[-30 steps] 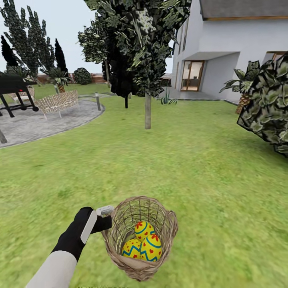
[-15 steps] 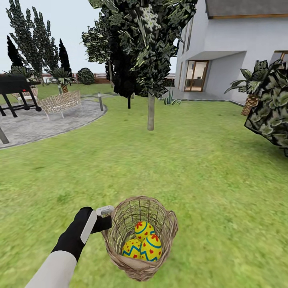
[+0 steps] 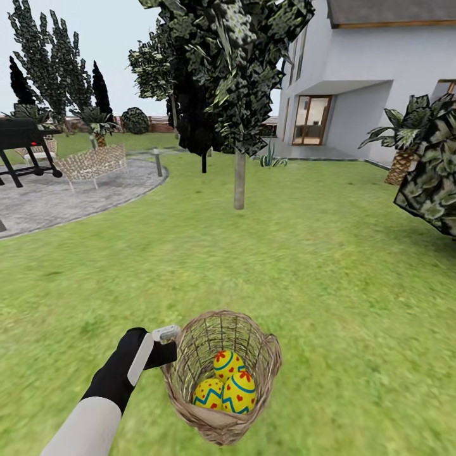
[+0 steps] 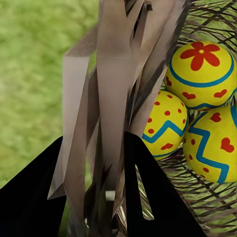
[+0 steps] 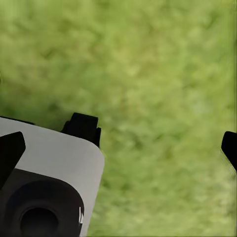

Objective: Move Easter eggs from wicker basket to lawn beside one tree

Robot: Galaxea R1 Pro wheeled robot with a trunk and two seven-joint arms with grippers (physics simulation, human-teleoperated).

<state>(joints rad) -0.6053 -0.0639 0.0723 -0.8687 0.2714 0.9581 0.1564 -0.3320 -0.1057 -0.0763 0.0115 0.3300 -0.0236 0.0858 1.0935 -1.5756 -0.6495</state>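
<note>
Left tool point(image 3: 170, 339) clenched on the wicker basket point(image 3: 221, 373) wall near the rim; in the left wrist view the fingers point(image 4: 148, 197) pinch the wicker strands point(image 4: 113, 108) between them. Basket hangs off the tool tip, lifted over the lawn point(image 3: 329, 266), mouth up. All three Easter eggs point(image 3: 229, 382) sit inside, just past the tool fingers on the far side of the gripped wall, bunched and touching; wrist view confirms them point(image 4: 202, 118). Right tool point(image 5: 158, 138) hangs over bare grass, fingers spread wide, nothing between them, released.

Step in hand, by judgement: carrying the full basket toward a tree, eggs not yet taken out. Nearest candidate is the thin-trunk tree point(image 3: 239, 180) straight ahead of the tool, well apart from it. Paved patio point(image 3: 69, 190) ahead and to the tool's left, house point(image 3: 380, 82) ahead to its right.

Next move likely calls for closing on the trunk, setting the basket down beside it, then picking eggs out one at a time with the free right tool. Risk: thin wall grip, basket could tilt and spill.
</note>
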